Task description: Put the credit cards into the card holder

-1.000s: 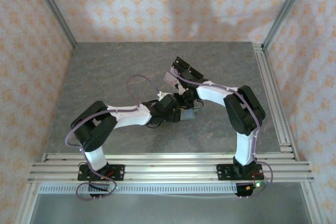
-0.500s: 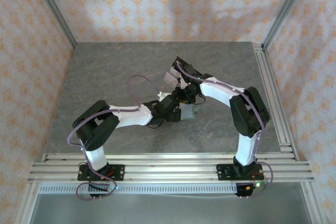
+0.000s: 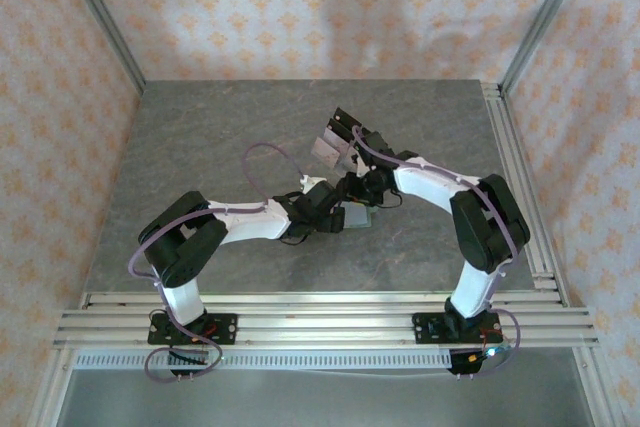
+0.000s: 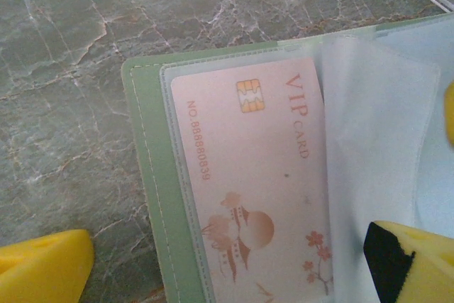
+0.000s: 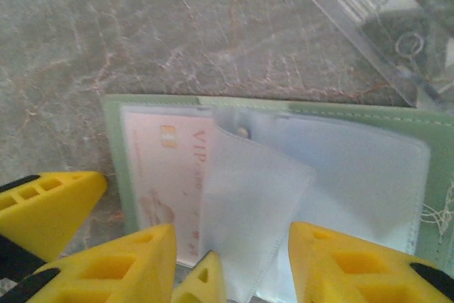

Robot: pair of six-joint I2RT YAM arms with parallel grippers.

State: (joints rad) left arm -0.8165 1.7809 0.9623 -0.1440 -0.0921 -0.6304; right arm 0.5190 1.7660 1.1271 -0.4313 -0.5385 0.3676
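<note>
From the top camera, a small sage-green folding card holder (image 3: 357, 218) lies open on the grey marbled table (image 3: 200, 147). Both arms bend in over it, the left gripper (image 3: 336, 213) at its left edge and the right gripper (image 3: 370, 194) just past its far edge. Farther off on that far side is a clear plastic stand (image 3: 328, 147) with something pale in it. Whether that is more cards is too small to tell.

The left wrist camera looks down on the card holder's left half. A pale pink credit card (image 4: 248, 189), printed with a chip and "VIP CARD", sits inside the clear pocket there, so one card looks already stowed. The left gripper is spread wide and grips nothing. One yellow finger (image 4: 42, 264) hangs over bare table left of the card holder. The other (image 4: 415, 264) sits over the clear sleeves at its middle, probably to pin the soft wallet flat, though contact cannot be confirmed.

In the right wrist camera, a loose clear sleeve leaf (image 5: 255, 204) curls up from the card holder's middle, and its free edge reaches between the right gripper's yellow fingers (image 5: 135, 267). These jaws are partly apart on either side of the leaf, with no hold on it visible. They seem placed to work the leaf open so a pocket is ready for the next card.
</note>
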